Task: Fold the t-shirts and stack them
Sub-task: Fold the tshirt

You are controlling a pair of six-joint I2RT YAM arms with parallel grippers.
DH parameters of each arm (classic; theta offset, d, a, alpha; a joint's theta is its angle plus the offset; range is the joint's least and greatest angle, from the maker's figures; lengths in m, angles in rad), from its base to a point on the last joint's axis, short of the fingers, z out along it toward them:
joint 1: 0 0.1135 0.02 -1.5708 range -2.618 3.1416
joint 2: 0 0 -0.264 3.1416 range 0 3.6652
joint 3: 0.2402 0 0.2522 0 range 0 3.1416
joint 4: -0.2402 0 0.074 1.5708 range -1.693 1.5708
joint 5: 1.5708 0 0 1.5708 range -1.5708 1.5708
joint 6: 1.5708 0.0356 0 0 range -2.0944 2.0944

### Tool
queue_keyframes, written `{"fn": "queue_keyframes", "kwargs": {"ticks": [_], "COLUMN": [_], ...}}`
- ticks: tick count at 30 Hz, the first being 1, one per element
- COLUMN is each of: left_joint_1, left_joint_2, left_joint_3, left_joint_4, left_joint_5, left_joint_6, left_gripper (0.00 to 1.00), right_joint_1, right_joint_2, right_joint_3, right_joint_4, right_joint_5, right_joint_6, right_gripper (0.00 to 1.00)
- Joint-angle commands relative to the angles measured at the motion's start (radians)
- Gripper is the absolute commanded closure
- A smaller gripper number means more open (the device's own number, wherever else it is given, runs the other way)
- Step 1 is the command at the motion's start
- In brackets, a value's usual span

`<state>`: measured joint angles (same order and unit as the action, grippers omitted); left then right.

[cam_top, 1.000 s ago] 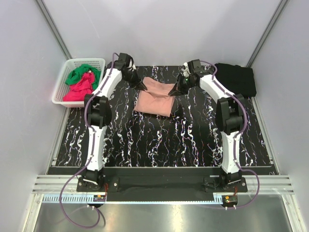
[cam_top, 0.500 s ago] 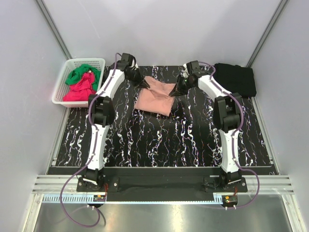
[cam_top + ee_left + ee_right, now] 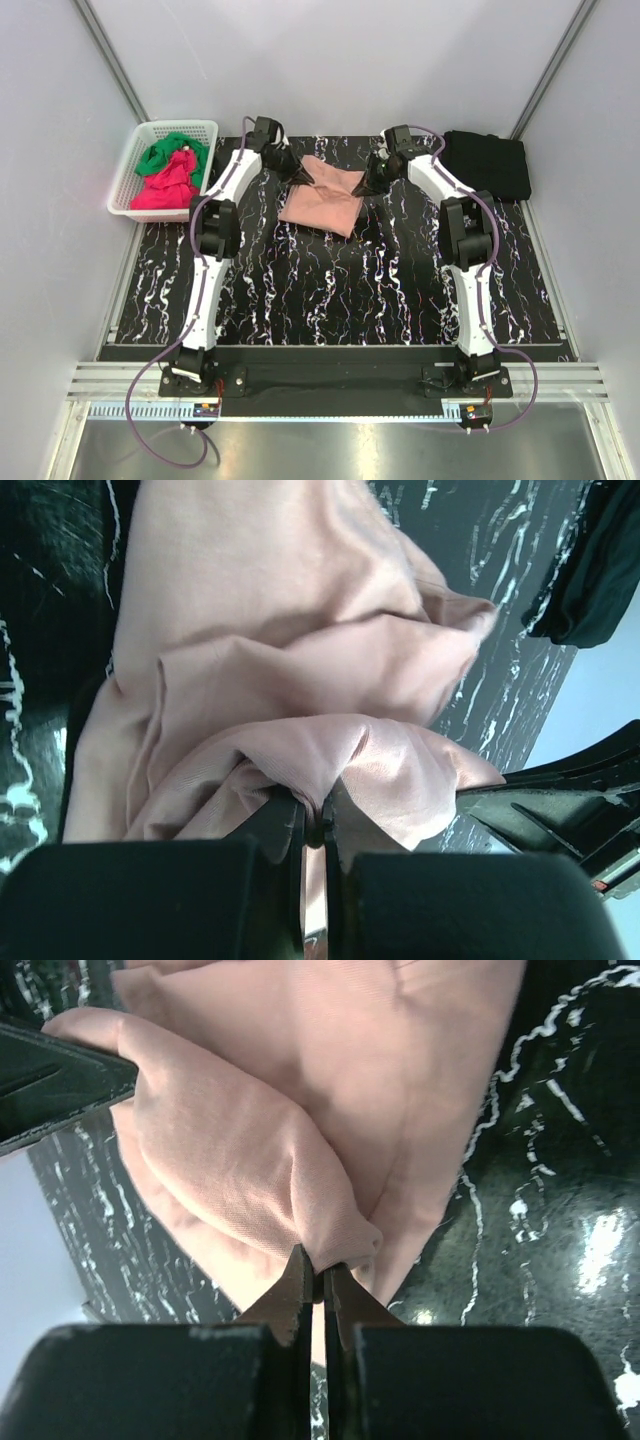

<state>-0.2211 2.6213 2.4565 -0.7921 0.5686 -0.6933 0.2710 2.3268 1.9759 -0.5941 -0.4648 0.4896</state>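
Clamped shut on far corners of soft salmon-pink cloth t-shirt (image 3: 322,207): left gripper (image 3: 298,178) and right gripper (image 3: 366,188), toward twelve o'clock on black white-veined table (image 3: 330,290).

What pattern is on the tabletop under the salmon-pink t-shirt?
The tabletop is black with white marble-like veins, clearest in the top external view.

Pale grey walls (image 3: 330,60) close in a black table (image 3: 330,290) veined with white. Metal posts (image 3: 110,55) rise at eleven and one o'clock. A shiny rail (image 3: 575,380) runs along six.
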Motion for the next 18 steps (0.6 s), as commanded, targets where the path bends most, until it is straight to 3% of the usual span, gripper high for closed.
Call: {"fn": "queue_keyframes", "kwargs": {"ticks": [1, 3, 8, 11, 18], "left_joint_1": [0.005, 0.005, 0.006, 0.006, 0.009], "left_joint_2": [0.014, 0.025, 0.025, 0.010, -0.046], "left_joint_3": [0.065, 0.071, 0.084, 0.076, 0.053], "left_joint_4": [0.050, 0.066, 0.090, 0.090, 0.088], "left_joint_5": [0.042, 0.056, 0.063, 0.068, 0.063], "left_joint_6": [-0.008, -0.012, -0.011, -0.003, 0.000], "left_gripper": [0.91, 0.68, 0.35, 0.23, 0.01], "right_joint_1": [-0.009, -0.010, -0.010, -0.009, -0.009], "right_joint_2": [0.003, 0.006, -0.007, -0.032, -0.029], "right_joint_3": [0.035, 0.038, 0.032, 0.026, 0.142], "right_joint_4": [0.043, 0.054, 0.082, 0.112, 0.099], "right_joint_5": [0.067, 0.095, 0.153, 0.158, 0.160], "right_joint_6": [-0.003, -0.003, -0.016, -0.025, -0.056], "right_gripper": [0.97, 0.81, 0.77, 0.70, 0.68]}}
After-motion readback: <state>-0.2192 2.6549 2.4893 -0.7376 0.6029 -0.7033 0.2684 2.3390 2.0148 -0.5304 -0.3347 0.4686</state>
